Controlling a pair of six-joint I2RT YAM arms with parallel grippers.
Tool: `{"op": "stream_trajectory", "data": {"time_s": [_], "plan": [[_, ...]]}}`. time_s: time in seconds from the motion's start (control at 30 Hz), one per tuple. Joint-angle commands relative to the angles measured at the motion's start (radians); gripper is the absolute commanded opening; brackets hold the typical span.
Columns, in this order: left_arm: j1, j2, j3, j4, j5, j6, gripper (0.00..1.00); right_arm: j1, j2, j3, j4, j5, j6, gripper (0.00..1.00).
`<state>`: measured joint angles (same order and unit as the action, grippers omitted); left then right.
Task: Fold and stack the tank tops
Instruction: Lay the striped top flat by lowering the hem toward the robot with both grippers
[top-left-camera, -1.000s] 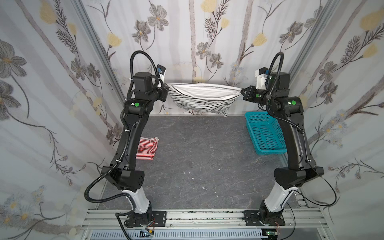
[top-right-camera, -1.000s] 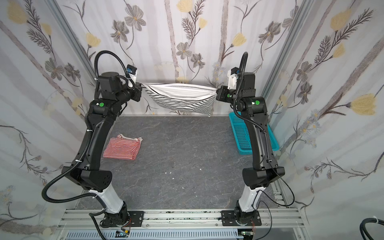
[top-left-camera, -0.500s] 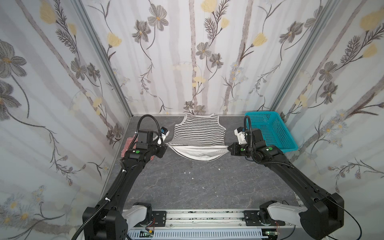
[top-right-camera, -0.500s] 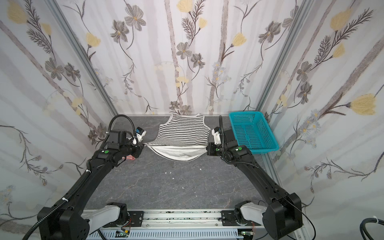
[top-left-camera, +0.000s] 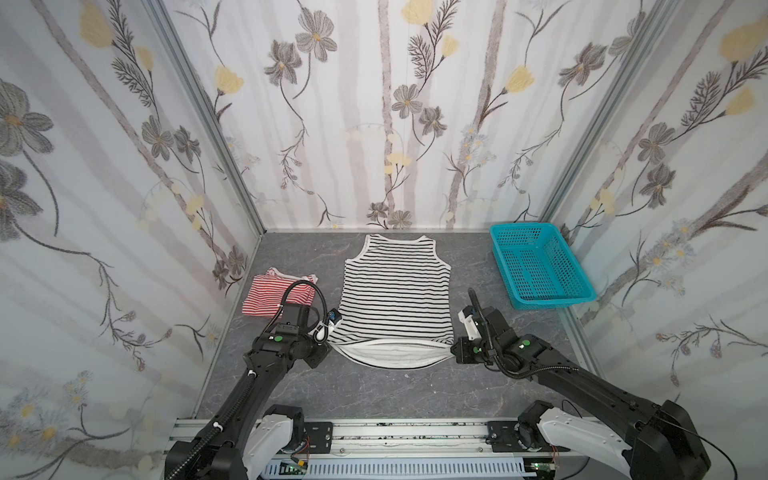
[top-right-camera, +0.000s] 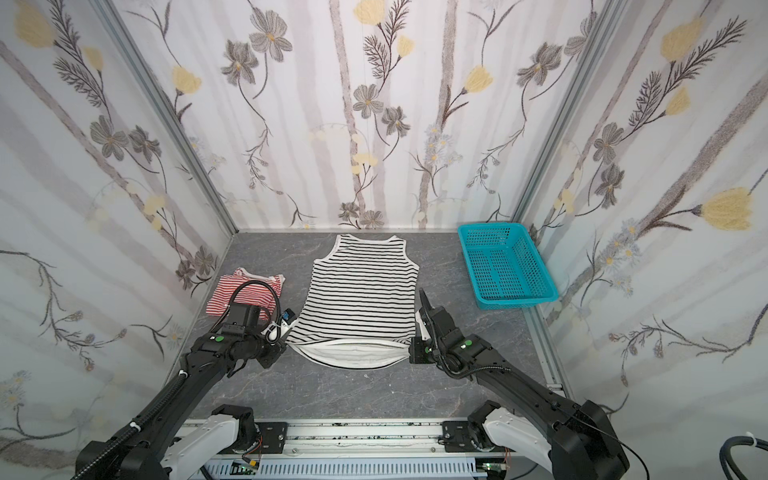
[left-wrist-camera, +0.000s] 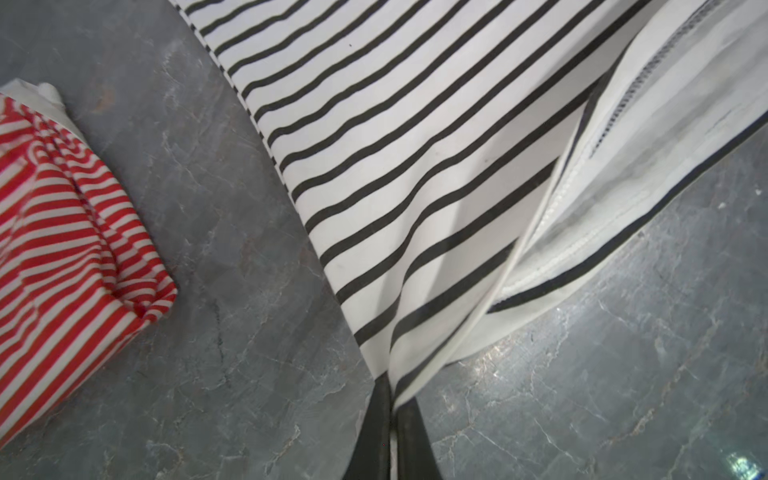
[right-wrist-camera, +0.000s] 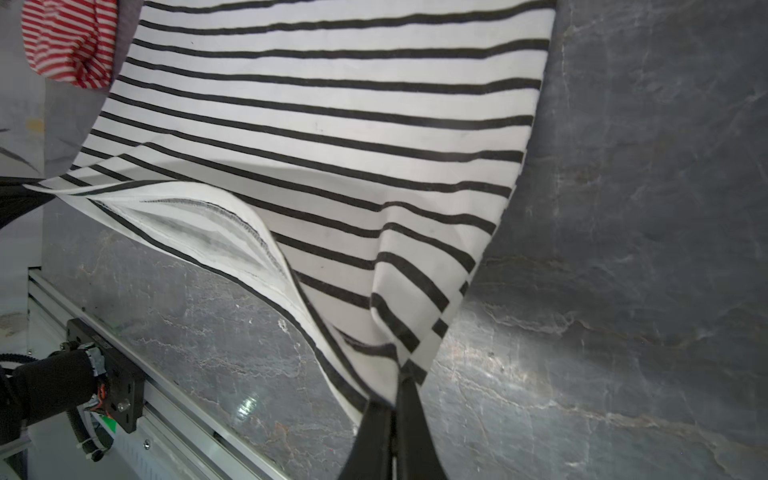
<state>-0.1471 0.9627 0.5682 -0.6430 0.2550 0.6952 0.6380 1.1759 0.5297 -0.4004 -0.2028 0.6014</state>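
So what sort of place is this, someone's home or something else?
Most likely a robot test cell, not a home: a left arm and right arm bolted to an aluminium rail, floral wall panels boxing in a grey tabletop, a black-and-white tank top and teal basket set out on it.

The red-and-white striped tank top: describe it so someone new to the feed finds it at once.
On the dark grey marbled tabletop, look to the left edge, by the floral-papered wall. The red-and-white striped tank top lies there, folded into a small, flat packet. Its neighbour, the black-and-white striped tank top, is spread flat mid-table; only this one has red stripes.
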Motion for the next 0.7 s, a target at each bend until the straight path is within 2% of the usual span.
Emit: {"op": "stream_trajectory", "data": {"time_s": [0.0,0.2,0.27,0.5,0.57,0.6,0.67], "plan": [[0.001,-0.008,-0.024,-0.079,0.003,0.084,0.0,0.025,-0.039,-0.069,0.038,0.035,0.081,0.0],[0.0,-0.021,-0.072,-0.096,-0.029,0.126,0.0,0.034,-0.149,-0.187,0.044,0.062,0.142,0.0],[0.001,-0.023,-0.085,-0.098,-0.031,0.135,0.0,0.035,-0.175,-0.219,0.054,0.06,0.162,0.04],[0.001,0.045,-0.118,-0.098,-0.058,0.195,0.05,0.035,-0.2,-0.285,0.077,0.056,0.214,0.07],[0.001,0.054,-0.119,-0.101,-0.06,0.21,0.07,0.035,-0.208,-0.292,0.074,0.058,0.216,0.12],[0.001,0.056,-0.12,-0.102,-0.063,0.219,0.08,0.036,-0.216,-0.296,0.071,0.059,0.218,0.18],[0.0,0.053,-0.126,-0.104,-0.075,0.24,0.19,0.035,-0.23,-0.303,0.067,0.058,0.222,0.28]]}}
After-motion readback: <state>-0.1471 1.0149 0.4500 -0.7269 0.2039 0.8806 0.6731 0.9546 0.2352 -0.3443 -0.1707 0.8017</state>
